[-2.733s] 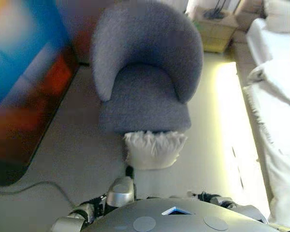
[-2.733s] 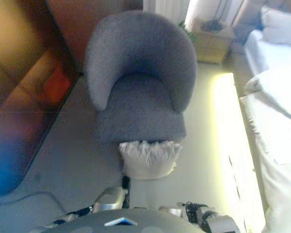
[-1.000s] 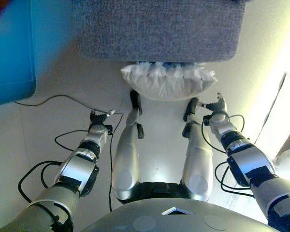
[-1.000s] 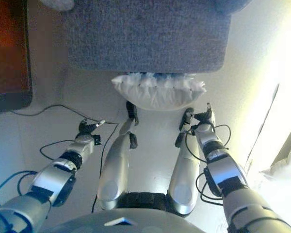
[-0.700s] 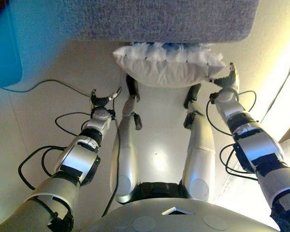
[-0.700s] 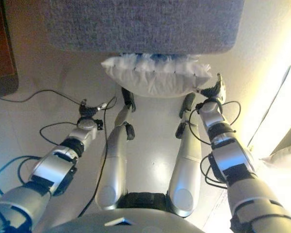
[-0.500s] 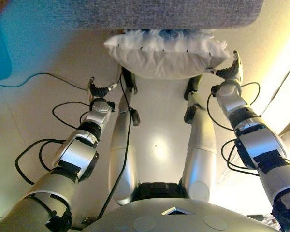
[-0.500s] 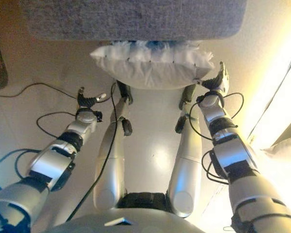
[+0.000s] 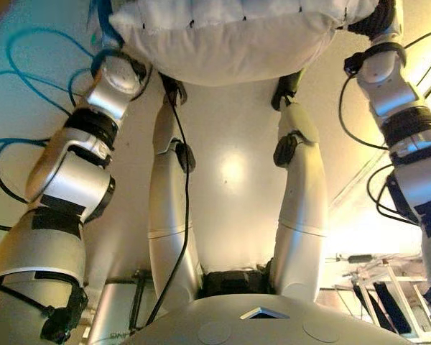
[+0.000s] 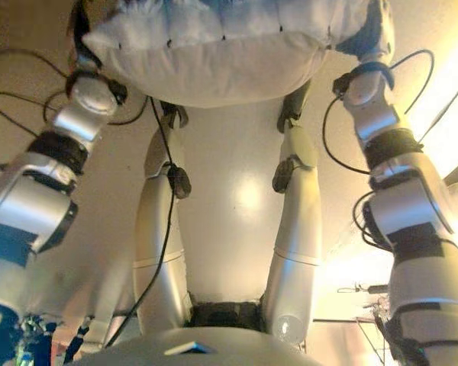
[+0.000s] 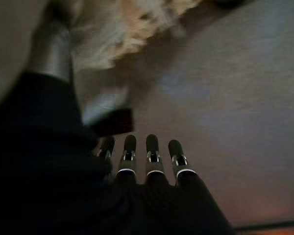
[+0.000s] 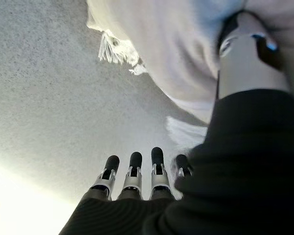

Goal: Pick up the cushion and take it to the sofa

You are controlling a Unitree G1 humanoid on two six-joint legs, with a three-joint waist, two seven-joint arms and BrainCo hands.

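Note:
The white fringed cushion lies low in front of me at the top of the eye views. My left hand is against its left end and my right hand against its right end. In the left wrist view my fingers are straight and the thumb lies beside the cushion's fringe. In the right wrist view my fingers are straight and the thumb presses into the cushion. Part of both hands is hidden behind the cushion in the eye views.
The grey armchair is out of view. Cables lie on the pale floor at the left. A metal frame stands at the lower right beside a bright strip of floor.
The camera has tipped further down and closer. Both hands have moved forward from near my body onto its two ends, and the cushion now fills the top of the view.

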